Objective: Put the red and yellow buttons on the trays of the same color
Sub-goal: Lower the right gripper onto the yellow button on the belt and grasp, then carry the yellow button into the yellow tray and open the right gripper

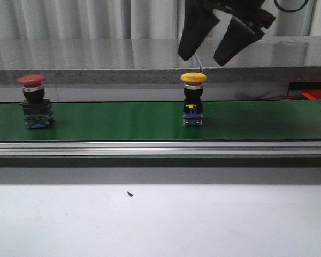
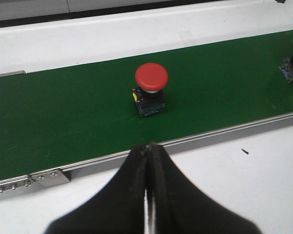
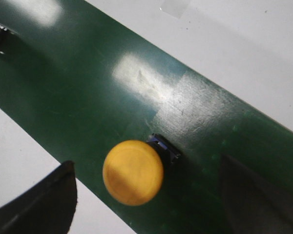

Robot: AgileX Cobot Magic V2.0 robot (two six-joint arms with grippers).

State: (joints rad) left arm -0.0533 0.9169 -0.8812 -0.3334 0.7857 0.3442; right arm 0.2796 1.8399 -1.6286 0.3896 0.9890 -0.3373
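Front view: red button [image 1: 32,100] upright at the left of the green belt [image 1: 123,120], yellow button [image 1: 193,99] upright mid-belt. Right gripper [image 1: 205,55] above the yellow one, fingers apart.
Left wrist: left gripper [image 2: 148,148] fingers pressed together, off the belt edge, red button beyond.
Right wrist: fingers spread either side of the yellow cap, probably not touching.

Yellow button [image 3: 133,172] upright on the green belt [image 3: 78,92] — below the right gripper's [image 3: 149,204] spread fingers
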